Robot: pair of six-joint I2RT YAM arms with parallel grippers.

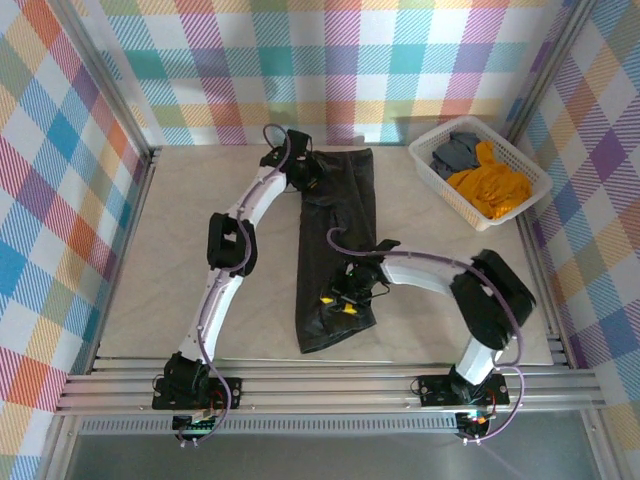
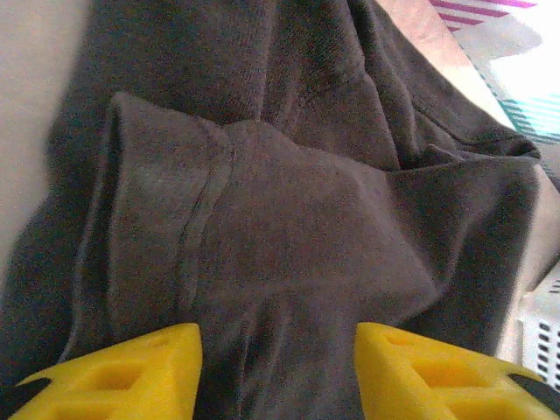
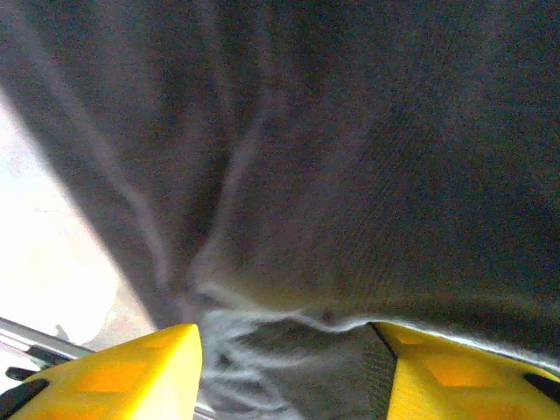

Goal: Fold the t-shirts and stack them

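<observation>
**Top view.** The charcoal-black t-shirt (image 1: 345, 200) lies on the table (image 1: 150, 280) as 1 long, narrow strip, running from the far middle of the surface toward the near edge, slightly right of centre. The left gripper (image 1: 303, 178) sits over the strip's far end and the right gripper (image 1: 338, 303) over its near end, so both arms meet on the same garment. In the far right corner stands the white lattice basket (image 1: 540, 180). It holds the orange t-shirt (image 1: 490, 185) and, toward its far side, the grey t-shirt (image 1: 455, 152), both crumpled and well apart from the dark one.

**Left wrist view.** The left gripper (image 2: 276, 337) has its 2 yellow fingers (image 2: 131, 376) standing apart. The charcoal cloth (image 2: 289, 219) is spread beneath them in soft folds, with a stitched seam at left. Nothing is pinched between the fingers.

**Right wrist view.** The right gripper (image 3: 284, 337) is likewise parted. The dark cloth (image 3: 350, 157) hangs very close to the lens, and its pale hem edge drapes across the gap between the yellow fingers (image 3: 131, 367). The jaws are too wide to be clamping it, but whether the cloth brushes a pad cannot be told.
</observation>
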